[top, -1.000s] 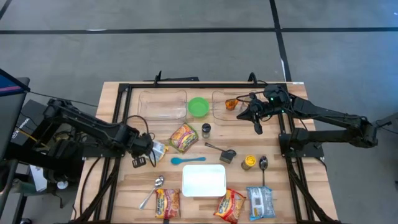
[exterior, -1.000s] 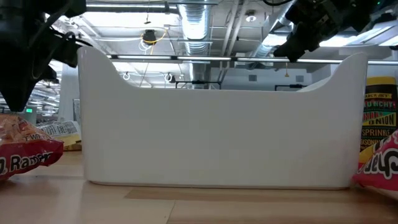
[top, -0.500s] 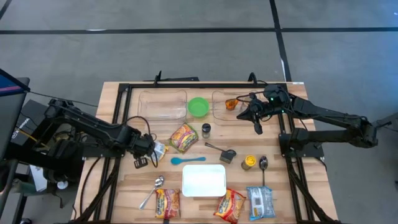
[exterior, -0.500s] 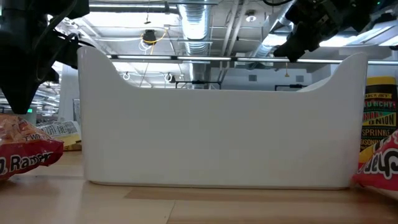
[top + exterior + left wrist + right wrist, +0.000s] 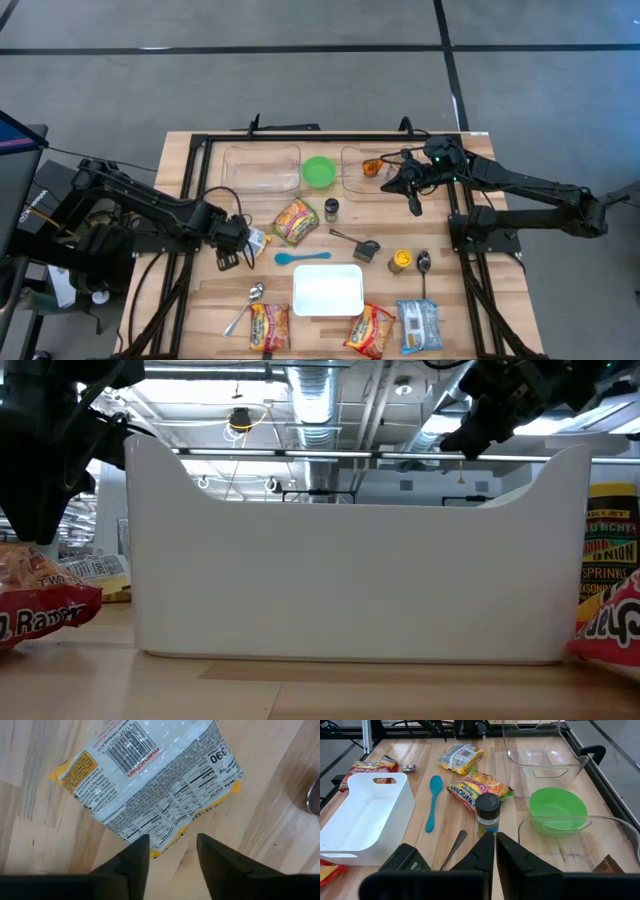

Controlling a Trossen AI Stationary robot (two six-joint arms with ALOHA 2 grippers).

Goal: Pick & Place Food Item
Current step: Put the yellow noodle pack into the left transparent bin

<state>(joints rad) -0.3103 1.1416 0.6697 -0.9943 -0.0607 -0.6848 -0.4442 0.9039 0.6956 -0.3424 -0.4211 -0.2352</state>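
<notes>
The left jaws [image 5: 170, 862] stand parted just short of the ramen packet [image 5: 150, 777], which lies flat and label-side down on the worktop [image 5: 40, 845], free of any grip. That gap suits either a release just made or a fresh approach; I judge the packet not yet picked up, since it rests well apart from the white bin [image 5: 328, 290]. In the high view it sits beside another ramen packet [image 5: 296, 220] and near the blue spoon [image 5: 300, 257]. The right jaws [image 5: 495, 851] are closed on nothing, parked over the far glass dish [image 5: 360, 168], out of the way.
</notes>
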